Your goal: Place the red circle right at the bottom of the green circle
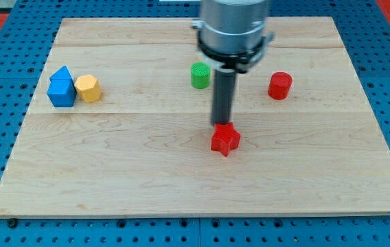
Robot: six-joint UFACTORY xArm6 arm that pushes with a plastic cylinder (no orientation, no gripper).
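Red circle point(280, 86) stands well to the view's right of the green circle point(200, 75), a touch lower than it, with bare bench point(147, 151) between them; it is nowhere near its goal just below the green circle. My tip point(222, 125) rests below the green circle and slightly to its right, touching or just short of the top edge of a red star-shaped block point(225, 140); which of the two I cannot tell. No gripper exists on this arm, so there is nothing open or closed to report. Judging from this, the approach step is in hand and the push has not begun; next the tip should skirt the star, get to the red circle's far right side, and drive it leftward and slightly down, stopping under the green circle; a blue block point(62, 88) and a yellow block point(88, 88) sit far to the green circle's left, out of the way.
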